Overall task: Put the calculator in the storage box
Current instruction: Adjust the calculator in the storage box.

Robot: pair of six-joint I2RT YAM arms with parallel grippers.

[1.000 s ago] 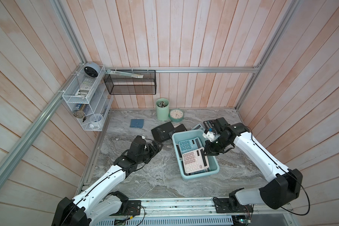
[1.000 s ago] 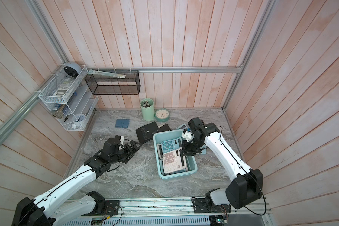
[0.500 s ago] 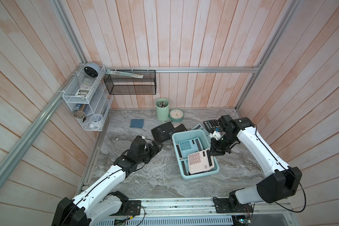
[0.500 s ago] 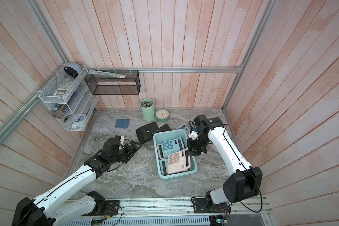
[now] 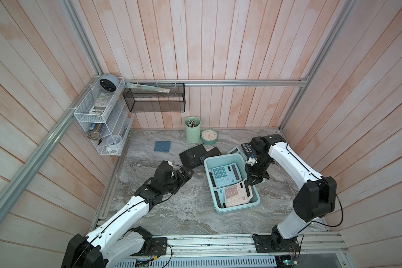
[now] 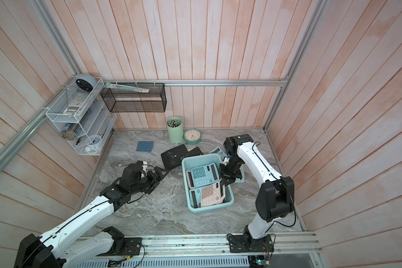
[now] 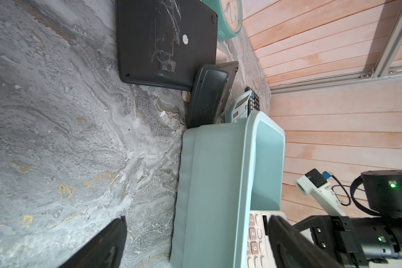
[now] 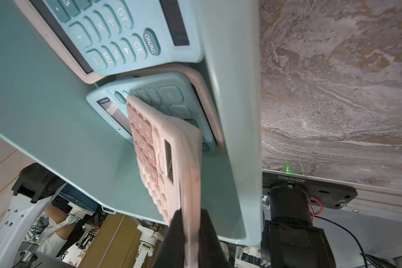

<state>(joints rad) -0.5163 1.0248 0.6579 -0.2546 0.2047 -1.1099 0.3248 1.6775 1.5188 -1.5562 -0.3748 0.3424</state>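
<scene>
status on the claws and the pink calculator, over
Right claw shut on flat pink plastic calculator, tilted inside shallow light aqua plastic storage box. Left claw open, empty, over marble table. Blue plastic calculator under its low end.

Marble tabletop [image 5: 190,208]; storage box [image 5: 238,208], clock [image 5: 209,137], perhaps notepad [image 5: 162,146].

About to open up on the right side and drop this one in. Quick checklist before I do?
1. Grip: right claw shut on the pink plastic desk calculator: ok.
2. Pink calculator within the walls of the light aqua plastic storage box: ok.
3. Pink calculator lying flat: not ok; it is tilted, with the held end raised.
4. Its far end resting on the light blue calculator beneath: cannot tell.
5. Other arm: left claw open, apart from the box: ok.
</scene>
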